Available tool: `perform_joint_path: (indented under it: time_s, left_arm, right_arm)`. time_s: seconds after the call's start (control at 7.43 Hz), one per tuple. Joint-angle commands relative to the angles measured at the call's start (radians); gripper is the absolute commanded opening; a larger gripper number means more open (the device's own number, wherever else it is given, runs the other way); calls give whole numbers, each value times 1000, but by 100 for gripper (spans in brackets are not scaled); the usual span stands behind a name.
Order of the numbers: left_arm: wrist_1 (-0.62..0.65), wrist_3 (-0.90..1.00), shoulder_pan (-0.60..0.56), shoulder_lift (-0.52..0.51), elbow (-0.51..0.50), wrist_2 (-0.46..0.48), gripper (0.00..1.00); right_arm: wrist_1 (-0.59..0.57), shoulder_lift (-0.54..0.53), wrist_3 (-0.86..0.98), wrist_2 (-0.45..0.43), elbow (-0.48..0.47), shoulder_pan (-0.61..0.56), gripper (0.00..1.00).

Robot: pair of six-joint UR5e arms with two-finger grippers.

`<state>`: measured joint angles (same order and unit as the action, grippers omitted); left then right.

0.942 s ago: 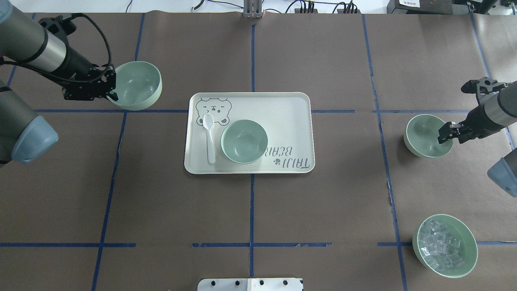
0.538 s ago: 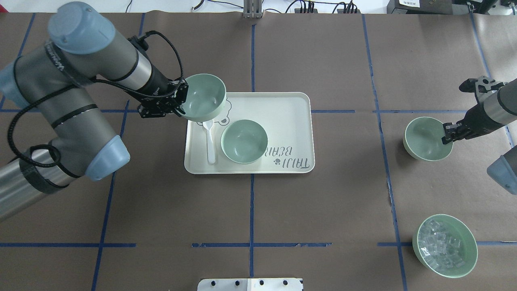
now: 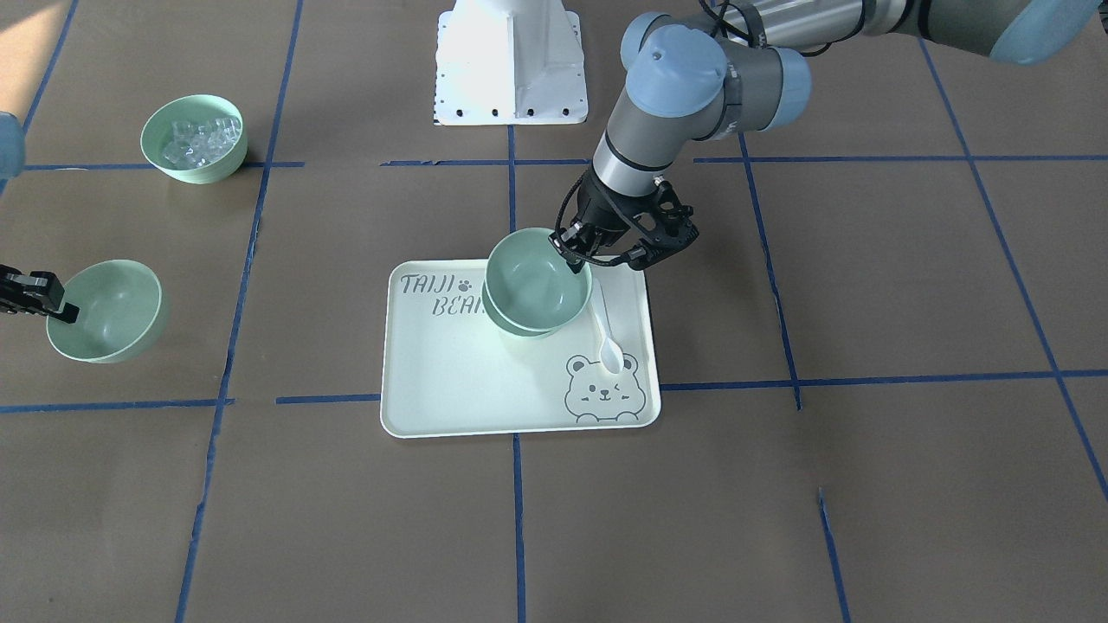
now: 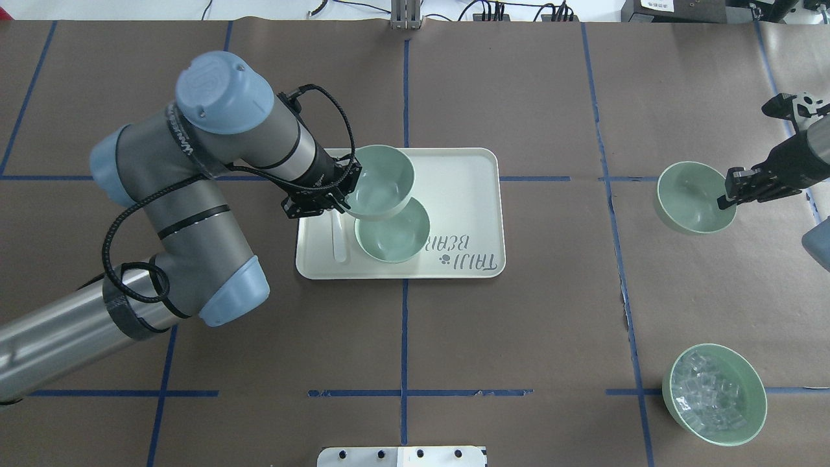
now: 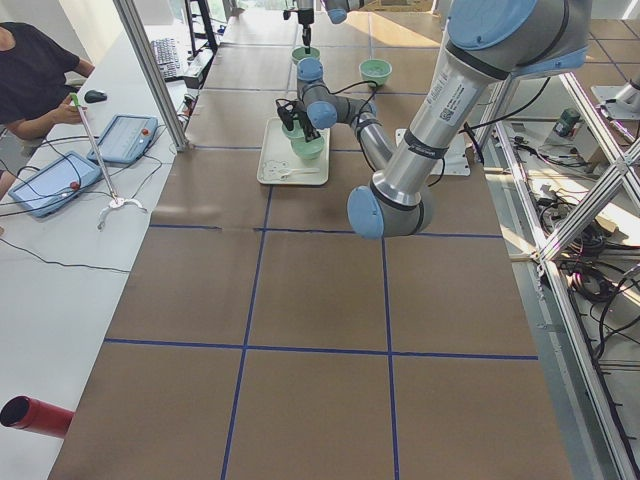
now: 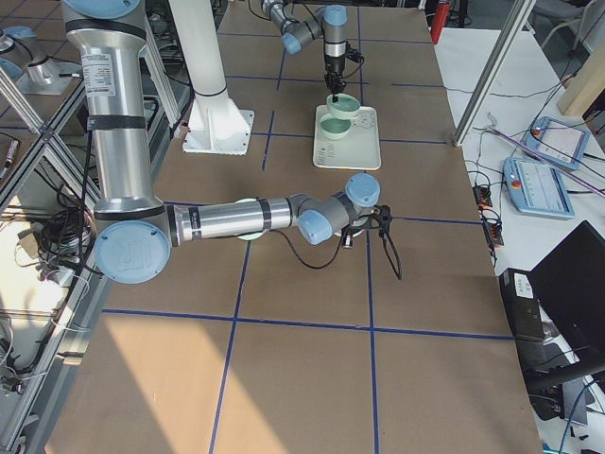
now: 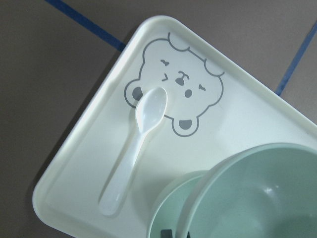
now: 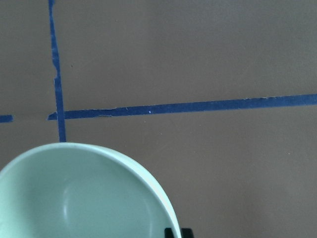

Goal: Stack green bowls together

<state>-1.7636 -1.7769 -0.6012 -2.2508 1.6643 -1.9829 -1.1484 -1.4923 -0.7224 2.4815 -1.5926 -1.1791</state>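
Observation:
My left gripper [image 4: 343,197] is shut on the rim of a pale green bowl [image 4: 384,180] and holds it tilted just above a second green bowl [image 4: 395,233] that sits on the bear-print tray [image 4: 467,175]. In the front view the held bowl [image 3: 537,277] overlaps the tray bowl [image 3: 518,328]. The left wrist view shows both rims [image 7: 257,198] close together. My right gripper [image 4: 723,198] is shut on the rim of the third green bowl [image 4: 692,198] at the right of the table. That bowl also shows in the right wrist view [image 8: 74,198].
A white plastic spoon [image 4: 338,239] lies on the tray left of the bowls. A green bowl of clear cubes [image 4: 714,394] stands at the near right. Blue tape lines cross the brown table. The robot's white base plate [image 4: 402,456] is at the near edge.
My left arm has carried its bowl from the far left of the table to over the tray bowl. My right gripper has closed on its bowl's rim and shifted it away from the robot.

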Motion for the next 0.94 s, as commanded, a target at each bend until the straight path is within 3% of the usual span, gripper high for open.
perform_joint_path:
  time_s: [0.0, 0.27, 0.4, 0.54, 0.81]
  left_arm:
    - [-28, -15, 29, -1, -18, 36, 0]
    - [-25, -16, 26, 8, -17, 38, 0]
    - [-27, -6, 26, 20, -14, 74, 99]
    - [-27, 2, 26, 28, -5, 93, 100]
    - [-14, 14, 20, 45, 38, 89, 100]
  right_arm:
    - [-30, 27, -2, 26, -1, -20, 0]
    - [-27, 29, -2, 30, -13, -24, 0]
    - [-30, 30, -6, 42, -47, -24, 0]
    - [-43, 44, -8, 54, -85, -22, 0]
    - [-190, 156, -12, 79, -141, -22, 0]
